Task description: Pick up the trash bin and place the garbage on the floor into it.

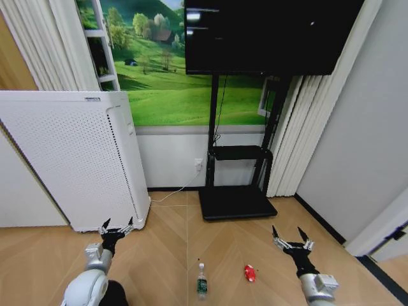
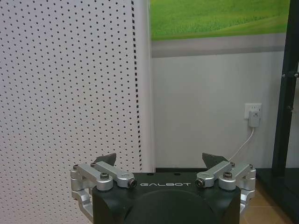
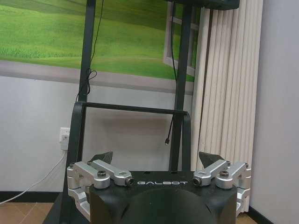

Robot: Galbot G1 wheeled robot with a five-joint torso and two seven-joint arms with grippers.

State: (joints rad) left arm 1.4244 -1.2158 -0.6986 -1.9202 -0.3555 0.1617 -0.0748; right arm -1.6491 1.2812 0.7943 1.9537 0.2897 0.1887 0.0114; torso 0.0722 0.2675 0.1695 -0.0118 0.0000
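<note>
Head view: both arms being held forward, left gripper [image 1: 116, 227] and right gripper [image 1: 291, 237] spread, empty. Bottle [image 1: 202, 281] and red can [image 1: 250, 273] lying on floor [image 1: 166, 255] between them. Both judged light, easily crushed; bottle slippery, best gripped mid-body.

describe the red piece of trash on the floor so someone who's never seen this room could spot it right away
Start at the black TV stand against the back wall and come toward the robot across the wooden floor. The crushed red can lies there, beside the clear bottle and nearer the right gripper. It is the red one; the bottle is clear with a green label.
</note>
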